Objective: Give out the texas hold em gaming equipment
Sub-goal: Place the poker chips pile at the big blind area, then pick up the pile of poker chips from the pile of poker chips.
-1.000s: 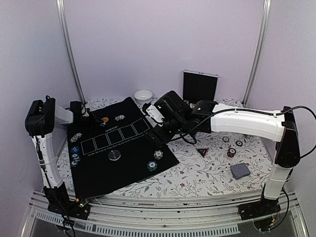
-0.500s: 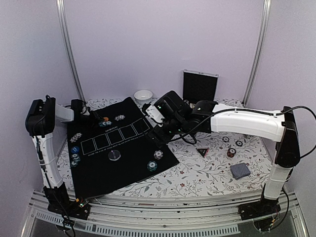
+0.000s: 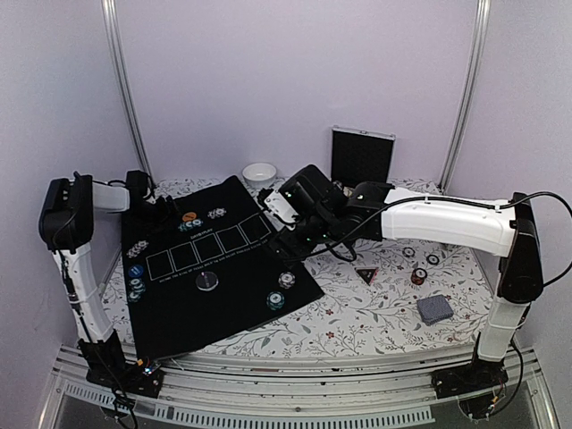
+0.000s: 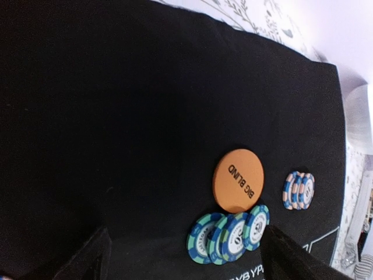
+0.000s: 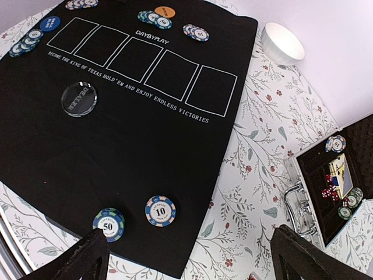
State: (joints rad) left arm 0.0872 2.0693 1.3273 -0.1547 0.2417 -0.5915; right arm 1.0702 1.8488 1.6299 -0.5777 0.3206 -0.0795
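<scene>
An orange BIG BLIND button (image 4: 239, 179) lies flat on the black mat (image 4: 116, 116), touching a fan of green-blue poker chips (image 4: 230, 236). A small stack of blue-pink chips (image 4: 299, 190) lies to its right. My left gripper (image 4: 185, 248) is open just short of the green chips, holding nothing. It sits at the mat's far left corner (image 3: 161, 213). My right gripper (image 5: 189, 245) hangs open and empty above the mat's right edge. Below it lie a 50 chip (image 5: 108, 224) and a 10 chip (image 5: 160, 210). The clear dealer button (image 5: 78, 98) rests mid-mat.
A white bowl (image 3: 259, 172) and the black case (image 3: 362, 154) stand at the back. On the flowered cloth to the right are a triangular marker (image 3: 366, 274), a card deck (image 3: 434, 309) and loose chips (image 3: 418, 275). More chips (image 3: 134, 286) line the mat's left edge.
My left gripper has opened, let go of the orange button on the mat, and drawn back to the left. The right arm has not moved.
</scene>
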